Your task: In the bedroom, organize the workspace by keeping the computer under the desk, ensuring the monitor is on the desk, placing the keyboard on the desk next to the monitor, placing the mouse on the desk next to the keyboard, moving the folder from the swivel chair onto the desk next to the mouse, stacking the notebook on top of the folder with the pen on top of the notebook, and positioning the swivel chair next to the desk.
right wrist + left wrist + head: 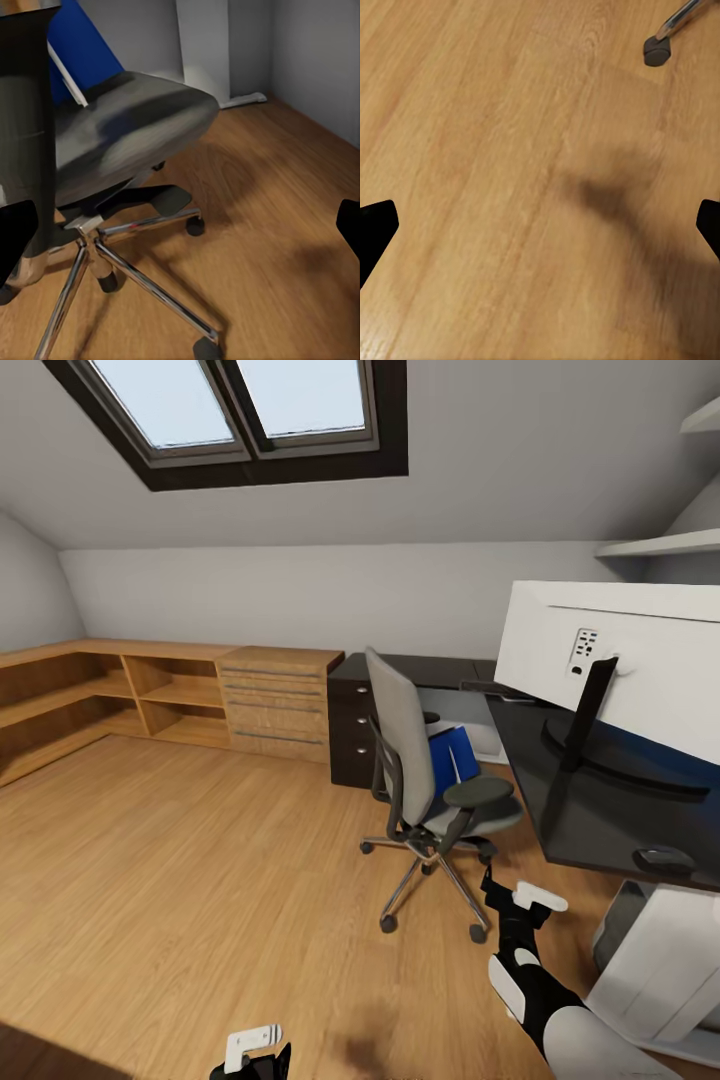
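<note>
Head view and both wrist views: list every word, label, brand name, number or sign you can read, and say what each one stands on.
No readable text anywhere.
Back of the monitor: a small panel of dark marks beside the stand mount, likely ports or icons, too small and blurred to read.
Folder on the swivel chair: plain blue, no lettering visible.
Desk, floor and wooden dresser: no marks.

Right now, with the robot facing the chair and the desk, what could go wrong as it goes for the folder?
The bright blue folder leans upright against the back of the grey swivel chair, so a nudge could tip it flat or off the seat. The chair stands on castors and may roll when the right gripper reaches in. The small dark mouse lies near the edge of the black desk, where a sweeping arm could knock it off.
</note>
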Robot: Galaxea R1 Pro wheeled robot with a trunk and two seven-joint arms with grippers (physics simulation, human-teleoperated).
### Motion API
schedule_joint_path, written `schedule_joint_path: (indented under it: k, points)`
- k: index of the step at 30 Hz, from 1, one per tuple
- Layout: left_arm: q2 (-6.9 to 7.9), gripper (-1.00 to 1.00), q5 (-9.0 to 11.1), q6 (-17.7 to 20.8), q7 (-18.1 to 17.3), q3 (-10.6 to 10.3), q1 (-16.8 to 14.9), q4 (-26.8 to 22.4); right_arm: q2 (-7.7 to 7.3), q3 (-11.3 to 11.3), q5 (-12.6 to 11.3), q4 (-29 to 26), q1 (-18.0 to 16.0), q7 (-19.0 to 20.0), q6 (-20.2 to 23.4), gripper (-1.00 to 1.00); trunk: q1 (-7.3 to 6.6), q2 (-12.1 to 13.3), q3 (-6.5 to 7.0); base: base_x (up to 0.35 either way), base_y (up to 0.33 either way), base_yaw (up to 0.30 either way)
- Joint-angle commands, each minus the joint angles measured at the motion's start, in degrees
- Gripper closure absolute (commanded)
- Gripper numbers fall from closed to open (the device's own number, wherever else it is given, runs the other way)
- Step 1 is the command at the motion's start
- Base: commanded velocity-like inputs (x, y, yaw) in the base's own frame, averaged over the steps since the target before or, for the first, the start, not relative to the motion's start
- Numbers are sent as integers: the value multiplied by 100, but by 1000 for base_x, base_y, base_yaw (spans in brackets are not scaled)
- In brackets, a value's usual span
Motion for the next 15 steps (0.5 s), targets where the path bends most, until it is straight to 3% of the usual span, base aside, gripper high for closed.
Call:
schedule_joint_path:
  k: [1,15]
  points:
    - [-3,-100,59,30,-8,6,-1,-9,-1,0,-21,1,-4,3,-21,-100,22,-44,-24,1,0,0]
    - [-7,-100,59,30,-8,6,-1,-9,-8,0,-26,-3,1,3,-22,-100,329,-605,-275,0,0,0]
